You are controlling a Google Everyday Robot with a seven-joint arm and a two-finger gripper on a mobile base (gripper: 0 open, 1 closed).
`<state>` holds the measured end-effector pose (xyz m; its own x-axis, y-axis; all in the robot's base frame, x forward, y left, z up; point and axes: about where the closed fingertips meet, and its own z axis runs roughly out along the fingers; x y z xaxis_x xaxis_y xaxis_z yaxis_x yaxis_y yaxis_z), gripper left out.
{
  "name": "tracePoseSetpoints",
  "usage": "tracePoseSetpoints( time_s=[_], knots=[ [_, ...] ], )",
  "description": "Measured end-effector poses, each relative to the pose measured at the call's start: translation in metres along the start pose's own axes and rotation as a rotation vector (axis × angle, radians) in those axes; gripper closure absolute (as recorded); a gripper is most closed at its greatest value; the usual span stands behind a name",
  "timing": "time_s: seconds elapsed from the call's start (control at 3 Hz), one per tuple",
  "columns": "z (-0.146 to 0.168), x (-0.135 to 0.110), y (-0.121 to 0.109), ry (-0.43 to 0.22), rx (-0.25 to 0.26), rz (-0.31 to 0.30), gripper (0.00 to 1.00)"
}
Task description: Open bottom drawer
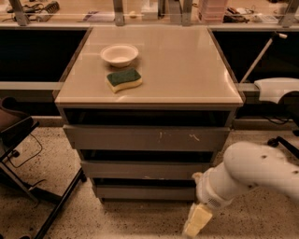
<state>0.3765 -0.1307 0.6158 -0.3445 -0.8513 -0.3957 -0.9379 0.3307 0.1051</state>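
Note:
The bottom drawer [142, 192] is the lowest and narrowest of three flat grey fronts in the cabinet under the beige top [187, 70]. It looks closed, set back under the middle front [140, 169]. The top front [121, 138] carries white scratch marks. My white arm [247, 170] reaches in from the lower right. My gripper [196, 221] is pale yellow and hangs low near the floor, just below and in front of the bottom drawer's right end. It holds nothing that I can see.
A white bowl [119, 54] and a green-and-yellow sponge [124, 80] lie on the cabinet top. A dark chair frame [28, 182] stands on the speckled floor at left. A white chair and its base [280, 93] are at right. A cluttered counter [149, 11] runs behind.

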Motion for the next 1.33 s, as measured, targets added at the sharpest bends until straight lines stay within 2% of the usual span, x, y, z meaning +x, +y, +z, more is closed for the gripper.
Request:
tracePoseSetpoints(
  time_s=[0.33, 0.67, 1.0, 1.33],
  knots=[
    [0.024, 0.007, -0.004, -0.012, 0.016, 0.051, 0.0],
    [0.021, 0.006, -0.005, -0.014, 0.021, 0.044, 0.0],
    [0.053, 0.004, -0.016, -0.072, -0.017, 0.065, 0.0],
    [0.088, -0.029, -0.069, -0.267, 0.016, 0.084, 0.0]
  ],
)
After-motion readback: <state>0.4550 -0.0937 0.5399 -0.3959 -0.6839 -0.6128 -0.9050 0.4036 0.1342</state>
